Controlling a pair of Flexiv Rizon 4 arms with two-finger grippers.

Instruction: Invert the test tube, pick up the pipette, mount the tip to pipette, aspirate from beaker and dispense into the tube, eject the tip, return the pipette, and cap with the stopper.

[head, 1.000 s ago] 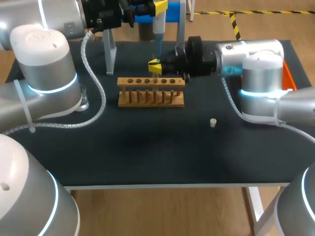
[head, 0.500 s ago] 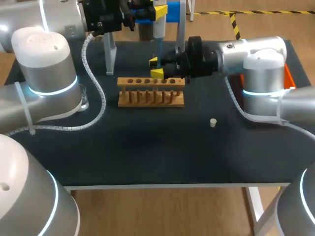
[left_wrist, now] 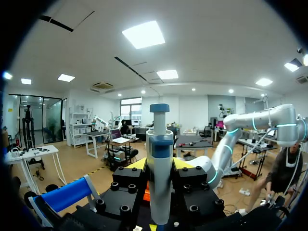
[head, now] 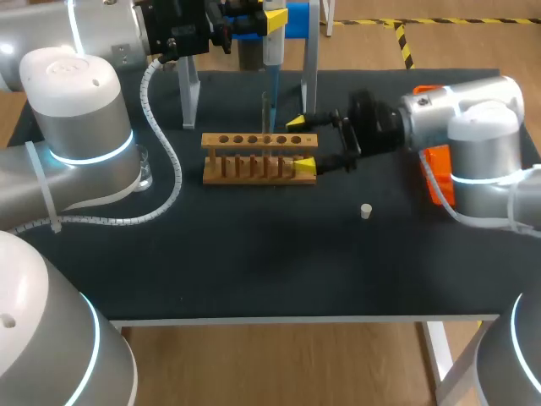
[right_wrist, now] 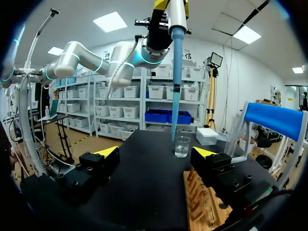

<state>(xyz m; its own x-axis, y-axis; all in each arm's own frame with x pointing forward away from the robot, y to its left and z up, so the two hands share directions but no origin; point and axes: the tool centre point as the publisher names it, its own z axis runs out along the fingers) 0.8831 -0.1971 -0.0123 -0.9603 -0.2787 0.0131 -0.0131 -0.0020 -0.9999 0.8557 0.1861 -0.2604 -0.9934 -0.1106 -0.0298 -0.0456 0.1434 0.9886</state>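
While the left arm hangs high over the far side of the worktop (head: 254,262), the left gripper (left_wrist: 159,163) pinches the pipette (head: 272,42) upright, tip pointing down above the rack (head: 259,161). Right arm lies level. Right gripper (head: 301,144) at the rack's end, fingers spread wide. Stopper (head: 365,211) loose on worktop.
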